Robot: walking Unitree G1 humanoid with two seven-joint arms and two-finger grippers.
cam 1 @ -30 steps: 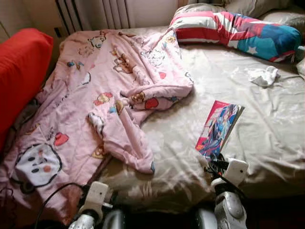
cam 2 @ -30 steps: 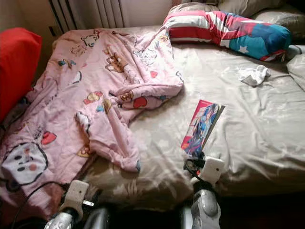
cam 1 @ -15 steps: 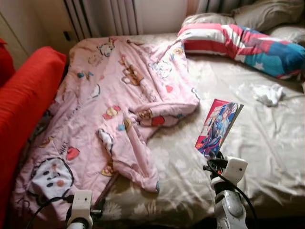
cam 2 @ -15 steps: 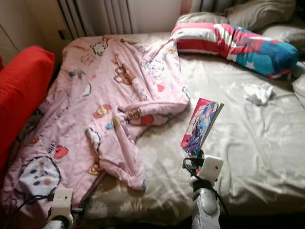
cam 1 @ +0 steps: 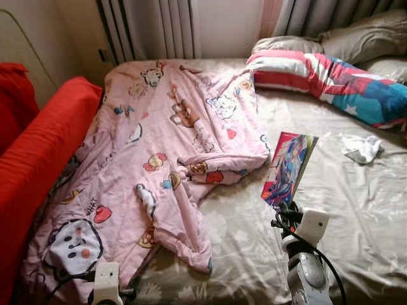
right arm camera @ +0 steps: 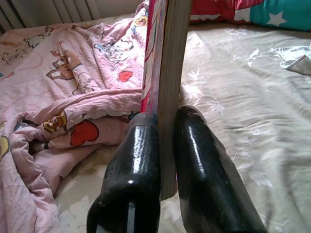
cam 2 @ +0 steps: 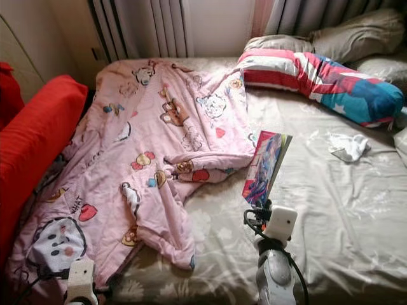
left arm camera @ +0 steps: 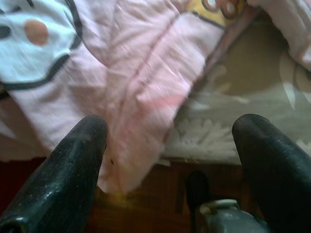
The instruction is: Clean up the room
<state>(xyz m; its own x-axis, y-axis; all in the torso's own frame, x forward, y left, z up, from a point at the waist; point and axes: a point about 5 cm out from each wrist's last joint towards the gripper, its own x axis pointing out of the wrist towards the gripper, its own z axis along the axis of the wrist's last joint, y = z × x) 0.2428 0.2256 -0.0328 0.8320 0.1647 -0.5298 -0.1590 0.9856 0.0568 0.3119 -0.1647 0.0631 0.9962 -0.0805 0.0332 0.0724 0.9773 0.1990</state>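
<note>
My right gripper [right arm camera: 165, 121] is shut on a colourful book [cam 1: 287, 166], holding it up on edge above the beige bed sheet [cam 1: 356, 210]. The book's page block [right arm camera: 172, 58] stands between the two black fingers [right arm camera: 138, 145]. A pink cartoon-print blanket [cam 1: 165, 146] lies crumpled over the left half of the bed. My left gripper [left arm camera: 170, 141] is open, low at the bed's near edge over the blanket's hanging corner [left arm camera: 141, 97]. A small white cloth [cam 1: 362, 147] lies on the sheet at the right.
A long striped red, white and blue pillow [cam 1: 331, 79] and grey pillows [cam 1: 356, 38] lie at the head of the bed. A red sofa [cam 1: 38, 152] stands along the left. Curtains and a pale wall back the bed. Dark floor [left arm camera: 146, 213] shows below the bed edge.
The camera has risen and tilted up, showing more of the wall and curtains. My right gripper still holds the book upright. The left arm has sunk lower in view.
</note>
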